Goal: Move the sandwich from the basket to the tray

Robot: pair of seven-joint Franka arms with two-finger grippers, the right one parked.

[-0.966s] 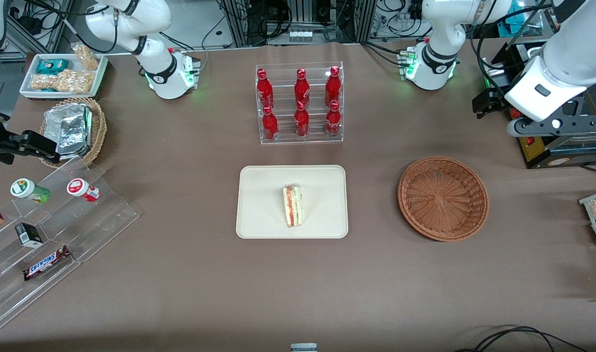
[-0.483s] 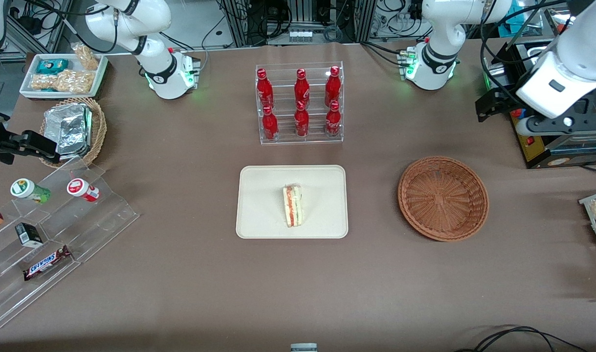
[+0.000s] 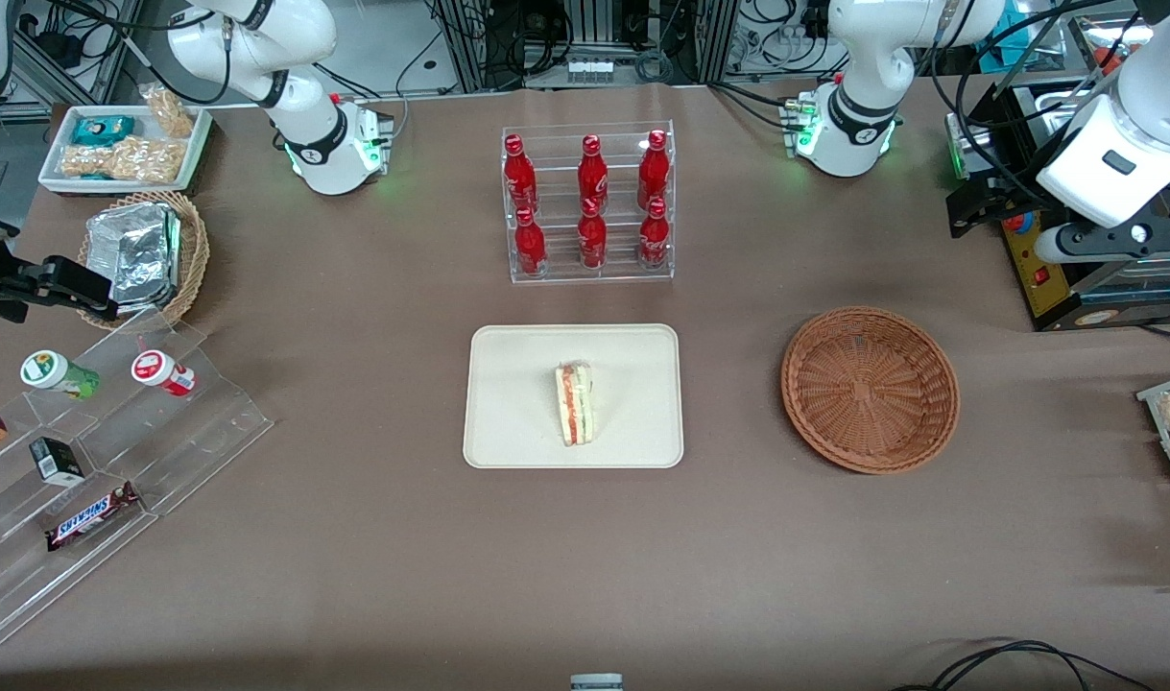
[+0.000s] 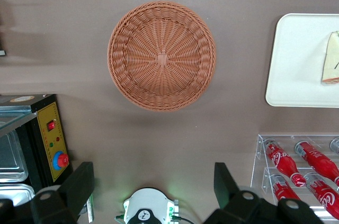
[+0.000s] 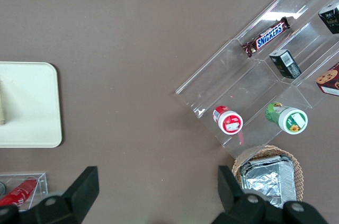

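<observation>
The sandwich (image 3: pixel 575 403) lies on the cream tray (image 3: pixel 508 432), cut side up, with its red, orange and green layers showing. The wrist view catches one edge of the sandwich (image 4: pixel 331 60) on the tray (image 4: pixel 296 60). The reddish-brown basket (image 3: pixel 870 389) sits empty beside the tray, toward the working arm's end; the same empty basket (image 4: pixel 161 54) appears in the wrist view. My gripper (image 3: pixel 967 206) (image 4: pixel 152 187) hangs high over the table edge, farther from the front camera than the basket. It is open and holds nothing.
A clear rack of red bottles (image 3: pixel 589 202) stands farther from the front camera than the tray. A yellow control box (image 3: pixel 1045 278) sits below my gripper. Toward the parked arm's end are an acrylic stepped shelf (image 3: pixel 95 422), a tan basket of foil packs (image 3: pixel 143 254) and a white snack tray (image 3: pixel 124 144).
My arm has drawn a little farther toward the working arm's end of the table. Sandwich, tray and basket have not moved.
</observation>
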